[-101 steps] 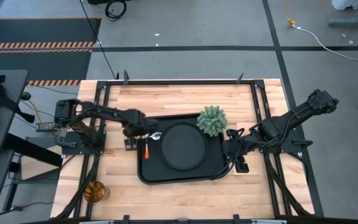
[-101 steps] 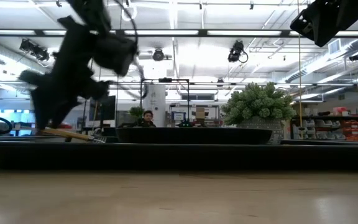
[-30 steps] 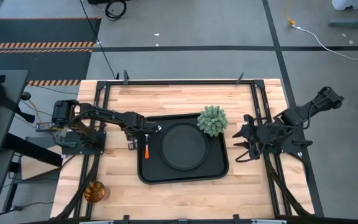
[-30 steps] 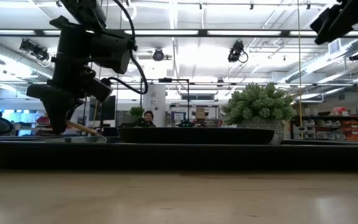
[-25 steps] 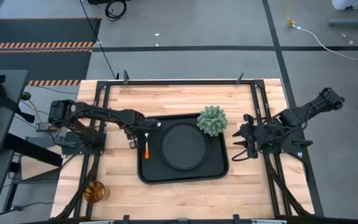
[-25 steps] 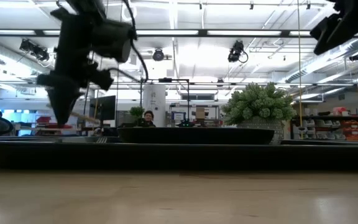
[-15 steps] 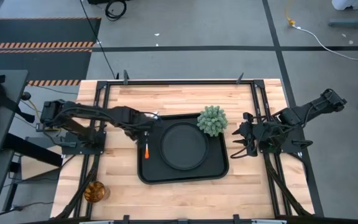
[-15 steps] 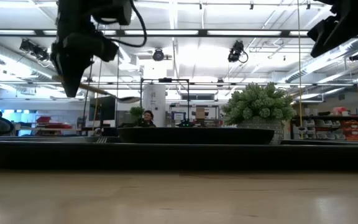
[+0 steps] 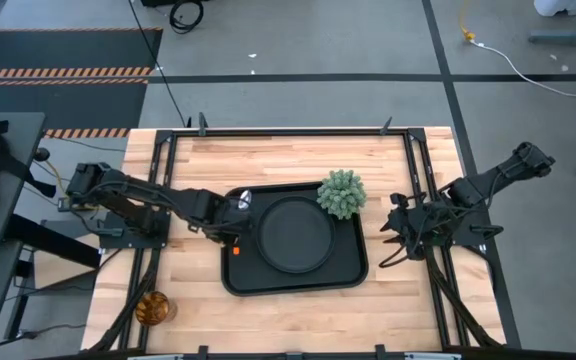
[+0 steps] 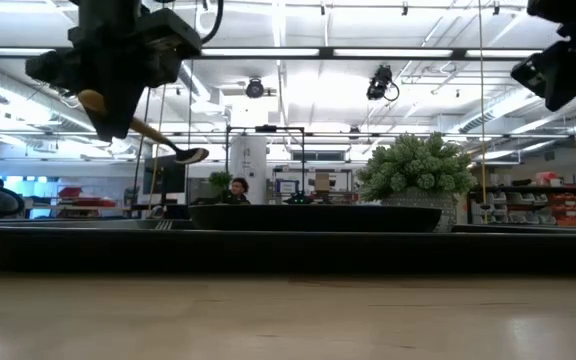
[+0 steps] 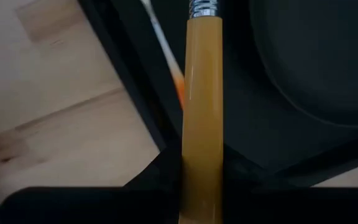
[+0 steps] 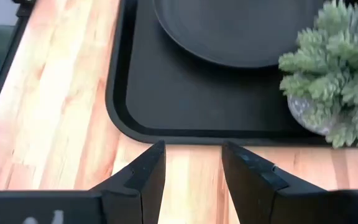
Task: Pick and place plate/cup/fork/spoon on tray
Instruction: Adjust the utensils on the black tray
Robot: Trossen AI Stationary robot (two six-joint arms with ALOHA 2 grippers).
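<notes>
I am finding no readable text, label, brand, number or sign anywhere. Pale marks are showing at the edge of my right wrist view, but I am not managing to read them as letters.

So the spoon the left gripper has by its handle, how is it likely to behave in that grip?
The spoon, clamped in the left gripper, looks stiff: its bowl juts out at a downward slant without sagging. The glossy round handle could probably slip or twist between the fingers. Held at the handle's end, it might pivot further bowl-down if the grip loosens over the tray.
</notes>
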